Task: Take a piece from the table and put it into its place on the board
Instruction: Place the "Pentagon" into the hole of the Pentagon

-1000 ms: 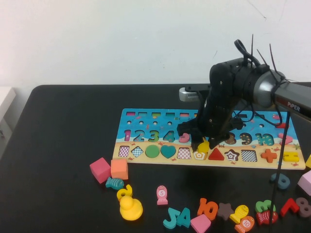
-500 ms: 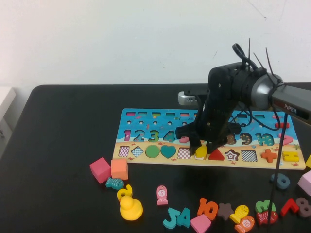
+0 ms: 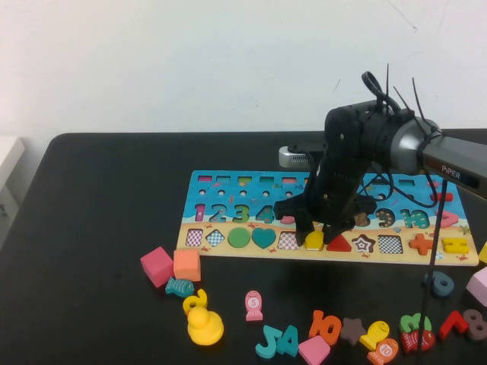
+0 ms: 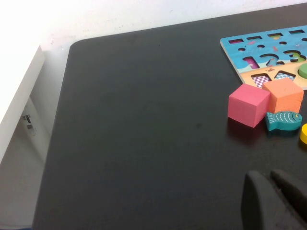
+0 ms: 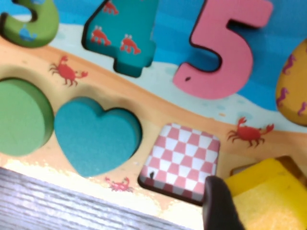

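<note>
The puzzle board (image 3: 228, 185) lies across the black table. My right gripper (image 3: 316, 237) hangs low over the board's bottom row and is shut on a yellow piece (image 3: 314, 240). The piece sits at the pentagon slot, between the pink-checked square slot (image 3: 288, 239) and the red triangle (image 3: 338, 243). In the right wrist view the yellow piece (image 5: 266, 199) fills the corner beside a dark fingertip (image 5: 218, 203), next to the checked slot (image 5: 184, 160). My left gripper (image 4: 276, 201) shows only in the left wrist view, over bare table away from the board.
A pink cube (image 3: 157, 265), orange cube (image 3: 186, 265), teal fish (image 3: 179, 287) and yellow duck (image 3: 204, 325) lie left front. Several loose numbers and shapes (image 3: 327, 327) lie along the front edge. The grey object (image 3: 293, 157) over the board is part of my right gripper.
My right gripper has come down with the yellow piece, from just above the board to the pentagon slot. The left arm has not moved.
</note>
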